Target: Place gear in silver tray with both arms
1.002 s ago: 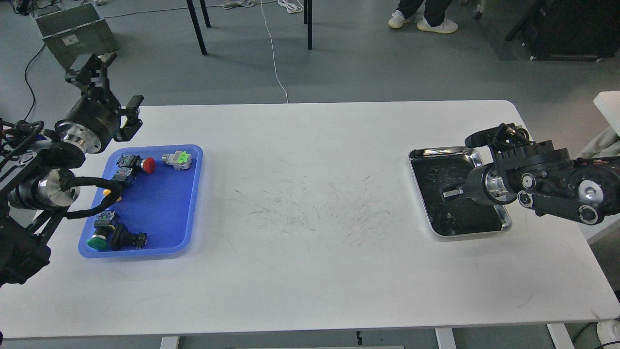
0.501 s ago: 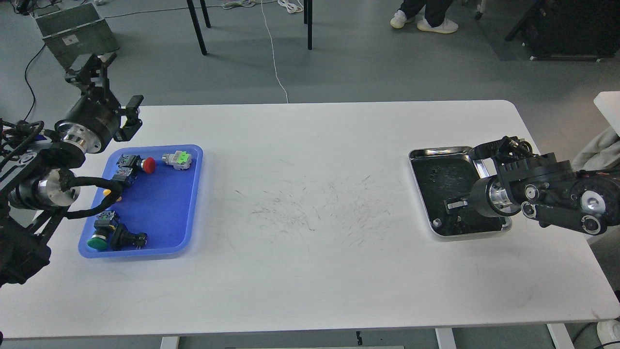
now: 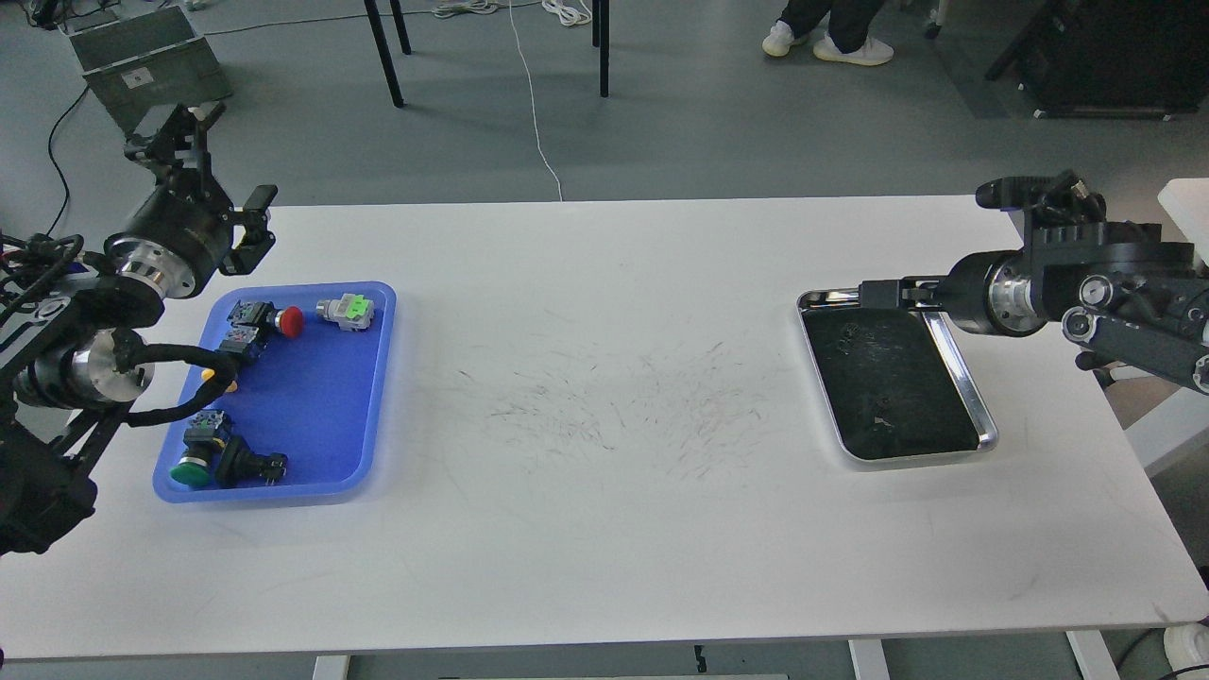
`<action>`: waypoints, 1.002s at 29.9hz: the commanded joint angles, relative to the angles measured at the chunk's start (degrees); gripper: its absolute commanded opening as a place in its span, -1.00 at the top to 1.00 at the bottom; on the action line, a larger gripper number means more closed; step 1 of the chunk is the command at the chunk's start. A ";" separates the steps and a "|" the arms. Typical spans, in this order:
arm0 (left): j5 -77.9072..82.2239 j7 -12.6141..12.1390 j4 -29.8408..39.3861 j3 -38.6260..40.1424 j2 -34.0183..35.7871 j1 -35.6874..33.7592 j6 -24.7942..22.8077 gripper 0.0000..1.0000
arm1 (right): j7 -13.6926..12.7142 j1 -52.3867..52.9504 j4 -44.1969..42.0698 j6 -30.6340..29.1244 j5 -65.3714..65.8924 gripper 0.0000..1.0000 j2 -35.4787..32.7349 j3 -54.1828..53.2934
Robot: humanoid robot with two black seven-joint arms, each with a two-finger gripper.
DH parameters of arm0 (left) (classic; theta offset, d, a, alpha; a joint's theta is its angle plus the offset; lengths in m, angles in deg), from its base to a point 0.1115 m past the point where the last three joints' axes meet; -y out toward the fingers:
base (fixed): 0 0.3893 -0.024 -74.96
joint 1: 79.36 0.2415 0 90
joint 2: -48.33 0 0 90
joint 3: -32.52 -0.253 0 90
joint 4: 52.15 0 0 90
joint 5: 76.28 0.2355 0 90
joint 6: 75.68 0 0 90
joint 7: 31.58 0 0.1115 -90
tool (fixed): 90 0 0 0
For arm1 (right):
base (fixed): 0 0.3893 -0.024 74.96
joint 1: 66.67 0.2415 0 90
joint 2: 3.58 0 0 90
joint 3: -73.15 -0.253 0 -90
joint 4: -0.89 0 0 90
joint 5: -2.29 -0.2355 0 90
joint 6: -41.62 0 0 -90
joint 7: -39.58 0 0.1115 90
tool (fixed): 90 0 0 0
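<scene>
The silver tray (image 3: 965, 382) lies on the right of the white table, and its dark bottom shows only scuffs and reflections. My right gripper (image 3: 876, 294) points left, above the right part of the tray's far edge. It looks narrow and dark, and I cannot tell its fingers apart. My left gripper (image 3: 177, 137) is raised beyond the table's far left edge, behind the blue tray (image 3: 373, 397). Its claws look spread and empty. Several small switch parts lie in the blue tray, among them a red-capped one (image 3: 289, 321), a grey and green one (image 3: 346, 311) and a green-capped one (image 3: 189, 470).
The white table (image 3: 604, 529) has faint scratch marks in its middle. A grey box (image 3: 142, 61), chair legs (image 3: 383, 52) and a white cable (image 3: 534, 113) are on the floor beyond the table. A person's feet (image 3: 831, 42) are at the far right.
My right gripper has lifted from low over the silver tray's middle and moved back to its far edge, uncovering the tray's bottom. My left arm has hardly moved.
</scene>
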 commanded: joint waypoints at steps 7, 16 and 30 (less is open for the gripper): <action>-0.59 -1.58 -0.03 -0.07 -0.05 -5.71 3.31 -0.96 | 1.51 -9.00 -1.48 -0.48 -38.60 -0.85 0.87 -32.95; -0.85 -2.20 -5.30 0.81 -5.40 -8.09 1.81 -0.96 | 1.68 -23.14 -8.06 -5.56 -74.15 -0.92 7.71 -47.73; -6.56 -2.20 -9.17 7.49 -12.61 -5.63 -2.05 -0.96 | 2.04 -34.32 -11.85 -7.68 -74.33 -0.98 20.29 -63.56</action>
